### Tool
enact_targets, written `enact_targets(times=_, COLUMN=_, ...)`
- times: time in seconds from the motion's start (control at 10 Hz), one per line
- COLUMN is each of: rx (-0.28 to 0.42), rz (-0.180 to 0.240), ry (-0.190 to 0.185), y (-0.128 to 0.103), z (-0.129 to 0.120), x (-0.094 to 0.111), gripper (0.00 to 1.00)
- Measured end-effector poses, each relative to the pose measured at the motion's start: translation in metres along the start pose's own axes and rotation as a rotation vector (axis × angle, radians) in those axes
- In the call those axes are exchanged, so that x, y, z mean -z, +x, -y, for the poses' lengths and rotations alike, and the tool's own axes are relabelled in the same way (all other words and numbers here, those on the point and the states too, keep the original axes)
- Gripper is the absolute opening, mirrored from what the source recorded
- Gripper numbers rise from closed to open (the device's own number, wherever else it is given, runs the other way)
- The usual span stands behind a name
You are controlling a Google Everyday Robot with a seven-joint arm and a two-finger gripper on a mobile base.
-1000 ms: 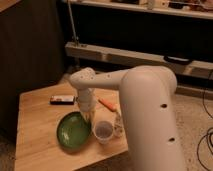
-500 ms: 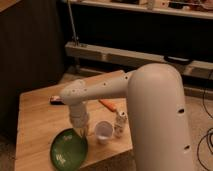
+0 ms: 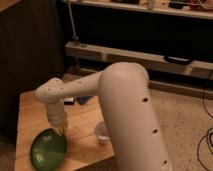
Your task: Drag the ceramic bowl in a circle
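Ceramic bowl (image 3: 49, 148) dragged leftward — gripper (image 3: 60, 130) closed on rim.

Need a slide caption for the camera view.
Robot gripper shut at the ceramic bowl's far rim on the wooden table, plastic cup alongside.

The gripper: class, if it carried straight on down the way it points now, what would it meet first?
The gripper points down at the far rim of the ceramic bowl, apparently already touching it, shut. Going straight on, it would likely press into the bowl, then the wooden table beneath.
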Motion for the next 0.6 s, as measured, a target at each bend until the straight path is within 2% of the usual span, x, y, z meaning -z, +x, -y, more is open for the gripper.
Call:
enact_targets(times=0.3, rx=0.011, rz=0.017, ry=-0.003, y=-0.081, z=-0.001, x=0.006, gripper=0.0)
enact_targets(times=0.4, rx=-0.007, rz=0.02, ry=-0.004, y=-0.104, z=0.008, x=0.008, gripper=0.0)
enact_targets(times=0.5, rx=-0.043, rz=0.023, ry=-0.006, y=-0.129, z=0.027, x=0.011, gripper=0.0)
enact_targets(times=0.6, rx=-0.069, rz=0.024, ry=-0.005, y=-0.14, z=0.043, x=0.014, gripper=0.0)
